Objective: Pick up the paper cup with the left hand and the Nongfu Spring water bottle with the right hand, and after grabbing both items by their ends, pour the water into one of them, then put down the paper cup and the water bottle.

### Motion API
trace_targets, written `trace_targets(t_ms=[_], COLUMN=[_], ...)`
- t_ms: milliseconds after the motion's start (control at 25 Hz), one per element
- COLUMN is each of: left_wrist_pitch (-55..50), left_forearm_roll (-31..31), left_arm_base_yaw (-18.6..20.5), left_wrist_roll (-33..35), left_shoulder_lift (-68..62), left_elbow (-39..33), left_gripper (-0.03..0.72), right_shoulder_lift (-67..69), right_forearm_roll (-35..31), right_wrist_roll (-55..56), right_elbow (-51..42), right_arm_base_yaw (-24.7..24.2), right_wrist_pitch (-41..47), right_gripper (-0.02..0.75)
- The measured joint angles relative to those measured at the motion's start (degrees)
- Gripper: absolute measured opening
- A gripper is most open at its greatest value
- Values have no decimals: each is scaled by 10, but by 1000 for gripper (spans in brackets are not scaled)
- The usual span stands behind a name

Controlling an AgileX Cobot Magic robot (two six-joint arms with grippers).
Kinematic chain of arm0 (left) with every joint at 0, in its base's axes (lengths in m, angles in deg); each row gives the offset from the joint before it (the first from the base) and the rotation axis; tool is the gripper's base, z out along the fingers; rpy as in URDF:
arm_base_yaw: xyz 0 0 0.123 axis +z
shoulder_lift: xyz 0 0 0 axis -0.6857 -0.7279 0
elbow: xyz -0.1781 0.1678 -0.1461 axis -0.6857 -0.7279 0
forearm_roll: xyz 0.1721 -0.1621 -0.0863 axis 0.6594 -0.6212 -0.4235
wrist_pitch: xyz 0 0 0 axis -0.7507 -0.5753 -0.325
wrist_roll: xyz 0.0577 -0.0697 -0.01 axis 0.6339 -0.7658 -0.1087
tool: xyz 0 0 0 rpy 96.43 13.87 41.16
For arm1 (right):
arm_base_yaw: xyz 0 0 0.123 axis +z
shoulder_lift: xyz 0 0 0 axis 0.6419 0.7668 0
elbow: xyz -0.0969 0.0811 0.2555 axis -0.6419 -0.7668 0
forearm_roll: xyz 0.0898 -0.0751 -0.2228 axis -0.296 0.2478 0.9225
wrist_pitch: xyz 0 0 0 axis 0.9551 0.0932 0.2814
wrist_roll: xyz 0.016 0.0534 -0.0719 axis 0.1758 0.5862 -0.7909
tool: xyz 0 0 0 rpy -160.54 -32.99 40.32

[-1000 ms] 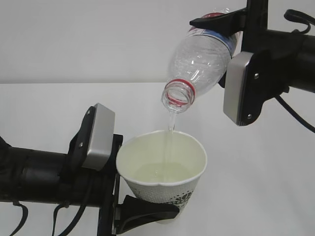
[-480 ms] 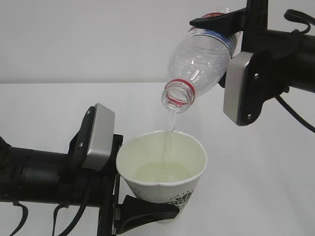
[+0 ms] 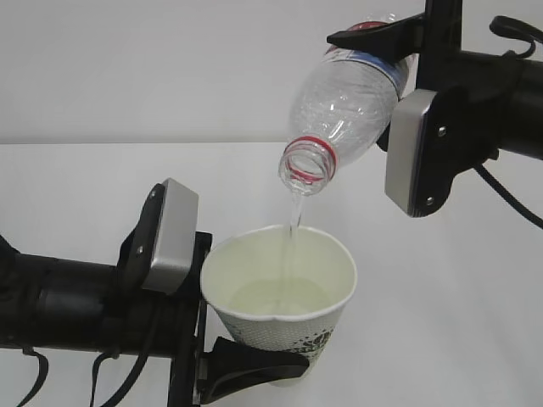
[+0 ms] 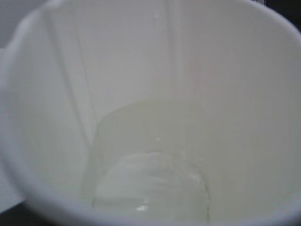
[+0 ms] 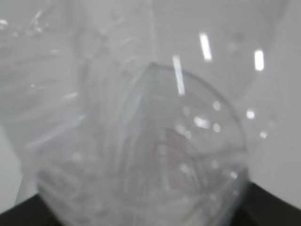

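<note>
Clear water (image 3: pixel 294 222) falls in a thin stream from the open mouth of the Nongfu Spring water bottle (image 3: pixel 344 106), which the right tool (image 3: pixel 399 51) clamps near its base, tilted neck-down above the white tabletop (image 3: pixel 441 322). Directly below, the paper cup (image 3: pixel 284 309) sits upright in the grip of the left tool (image 3: pixel 233 360), closed around its lower end, with a pale pool (image 4: pixel 150 183) gathered at its bottom.

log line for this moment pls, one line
phase: pouring | left hand: holds paper cup upright | right hand: holds Nongfu Spring water bottle tilted | water: streaming into cup
</note>
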Motion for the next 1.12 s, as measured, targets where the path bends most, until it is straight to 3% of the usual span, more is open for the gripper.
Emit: trace_targets(t_ms=[1120], left_wrist_pitch=[0], left_forearm_roll=[0], left_arm_base_yaw=[0], left_wrist_roll=[0], left_shoulder_lift=[0], left_elbow=[0], left_gripper=[492], right_shoulder_lift=[0], right_forearm_roll=[-1], right_wrist_roll=[-10], right_elbow=[0], right_arm_base_yaw=[0], right_wrist_pitch=[-1], right_gripper=[442])
